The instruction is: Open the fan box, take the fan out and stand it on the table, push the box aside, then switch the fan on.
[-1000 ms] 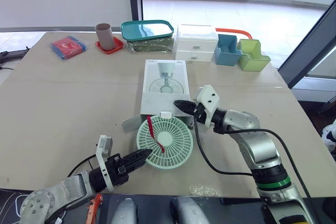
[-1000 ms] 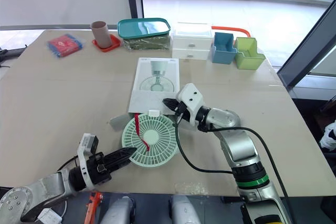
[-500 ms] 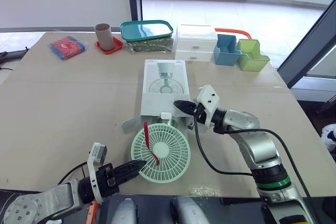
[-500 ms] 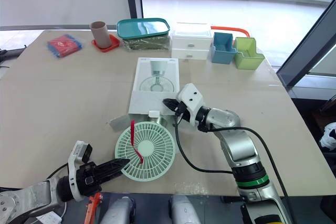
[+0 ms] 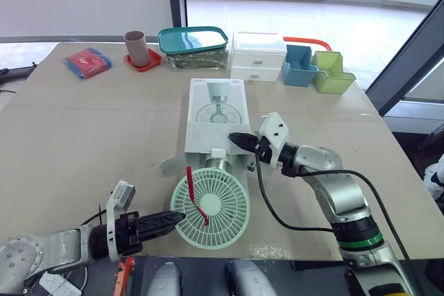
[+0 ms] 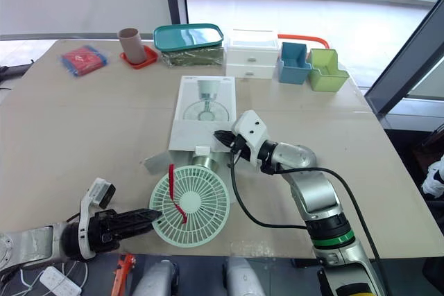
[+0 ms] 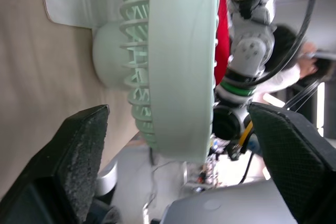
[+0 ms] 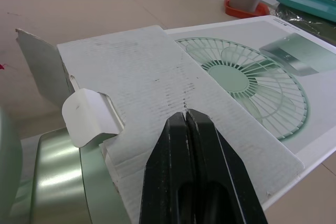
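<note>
**Q:** Hands, as they stand?

**A:** My left gripper (image 5: 170,220) is spread. Its fingers (image 7: 79,145) sit one on each side of the fan's rim, and neither pad touches it as far as I can see. My right gripper (image 5: 236,140) is pressed together and holds nothing. Its tips rest on top of the box (image 5: 218,112) near the open end.

**Q:** Where is the fan?

**A:** The fan (image 5: 210,197) lies on the table (image 5: 83,129) with its grille facing up, just in front of the box mouth. The head is out. The base (image 5: 220,164) sits in the opening, under a small flap (image 5: 219,152). A red strap (image 5: 196,195) lies across the grille.

**Q:** Failure modes from here?

**A:** I judge there are three.
1. The rim is thin, curved plastic and I would grip it off-centre, so the head may twist or slip out when I lift.
2. The base may catch on the flap. A pull would then drag the box along, because my right tips only press down and do not clamp it.
3. The head lies near the table's front edge, so pulling further toward me could carry it over.

**Q:** What would guard against those?

**A:** Probably closing fully on the rim before any pull, and lifting upward rather than toward me. I would also keep weight on the box until the base is out.
</note>
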{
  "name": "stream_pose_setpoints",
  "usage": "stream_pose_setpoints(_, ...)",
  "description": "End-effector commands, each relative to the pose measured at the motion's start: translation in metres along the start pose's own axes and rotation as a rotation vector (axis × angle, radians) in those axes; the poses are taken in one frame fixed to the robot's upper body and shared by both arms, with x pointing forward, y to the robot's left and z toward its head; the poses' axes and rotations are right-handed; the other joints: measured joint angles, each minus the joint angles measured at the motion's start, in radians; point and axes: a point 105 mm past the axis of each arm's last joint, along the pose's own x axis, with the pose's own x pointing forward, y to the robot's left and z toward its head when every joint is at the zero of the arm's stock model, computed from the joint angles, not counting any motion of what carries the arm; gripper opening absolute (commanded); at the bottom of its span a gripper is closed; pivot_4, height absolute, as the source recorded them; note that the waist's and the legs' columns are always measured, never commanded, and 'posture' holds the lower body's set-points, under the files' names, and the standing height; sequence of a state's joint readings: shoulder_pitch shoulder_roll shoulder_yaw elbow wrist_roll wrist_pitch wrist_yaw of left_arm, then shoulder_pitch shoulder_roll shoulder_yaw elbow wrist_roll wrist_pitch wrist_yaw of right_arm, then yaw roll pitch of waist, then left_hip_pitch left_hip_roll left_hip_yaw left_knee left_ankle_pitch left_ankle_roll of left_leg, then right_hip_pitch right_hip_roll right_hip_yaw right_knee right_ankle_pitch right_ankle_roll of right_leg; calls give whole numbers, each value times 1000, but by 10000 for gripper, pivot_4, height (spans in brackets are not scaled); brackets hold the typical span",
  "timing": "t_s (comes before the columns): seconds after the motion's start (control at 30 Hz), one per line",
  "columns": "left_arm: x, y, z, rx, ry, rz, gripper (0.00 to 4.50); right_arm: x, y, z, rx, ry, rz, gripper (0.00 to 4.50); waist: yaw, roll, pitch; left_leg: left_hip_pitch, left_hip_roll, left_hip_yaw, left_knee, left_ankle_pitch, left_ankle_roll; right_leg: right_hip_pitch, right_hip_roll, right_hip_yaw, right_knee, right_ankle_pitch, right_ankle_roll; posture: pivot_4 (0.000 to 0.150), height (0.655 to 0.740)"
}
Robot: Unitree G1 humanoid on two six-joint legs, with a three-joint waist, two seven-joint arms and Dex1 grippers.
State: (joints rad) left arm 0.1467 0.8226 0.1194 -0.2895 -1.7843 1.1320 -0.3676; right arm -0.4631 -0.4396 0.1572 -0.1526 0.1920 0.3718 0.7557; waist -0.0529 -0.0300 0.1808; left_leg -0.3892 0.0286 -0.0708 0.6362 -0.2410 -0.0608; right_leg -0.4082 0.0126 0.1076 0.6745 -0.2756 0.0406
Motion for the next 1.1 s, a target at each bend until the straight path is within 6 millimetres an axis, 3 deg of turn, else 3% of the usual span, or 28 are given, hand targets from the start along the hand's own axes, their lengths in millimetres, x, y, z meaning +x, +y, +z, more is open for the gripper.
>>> stream_pose_setpoints(0.03, -10, -4, 13, 341, 63, 90, 44738, 2, 6, -8, 24, 25, 25, 0, 0, 0, 0, 0, 0, 0, 0, 0, 0, 0, 0, 0, 0, 0, -1, 1500, 7400)
stream_pose_setpoints(0.33, -30, -17, 39, 1046, 63, 148, 44738, 4, 7, -9, 24, 25, 43, 0, -1, 1, 0, 0, 2, 2, -3, 0, -1, -1, 0, 0, -3, 0, -2, 1500, 7400)
stream_pose_setpoints(0.47, -29, -30, 48, 1191, -2, 116, 44738, 4, 7, -9, 20, 26, 52, 0, -1, 0, 0, 0, 2, 2, -3, 0, -1, -1, 0, 0, -5, 0, -1, 1500, 7400)
stream_pose_setpoints(0.67, -27, -42, 44, 1400, 59, 49, 44738, 5, 9, -10, 19, 29, 68, 0, -2, 0, 0, 0, 2, 2, -3, -1, 0, 0, 0, 0, -5, 1, 0, 1500, 7400)
stream_pose_setpoints(0.83, -30, -49, 65, 1760, 25, 41, 44738, 5, 10, -12, 18, 33, 78, 0, 0, 0, 0, 0, 2, 2, -2, 0, 0, 0, 0, -1, -5, 2, 0, 1500, 7400)
stream_pose_setpoints(0.97, -19, -46, 77, 1652, -59, 18, 44738, 7, 12, -12, 16, 31, 85, 0, -3, 0, 0, 0, 2, 2, -2, 0, 1, 1, 0, -1, -6, 3, 0, 1500, 7400)
stream_pose_setpoints(1.1, -10, -38, 57, 1544, 58, -74, 44738, 7, 11, -12, 12, 32, 84, 0, -13, -1, 0, 0, 3, 2, -2, -1, 1, 1, 0, -1, -6, 3, 1, 1500, 7400)
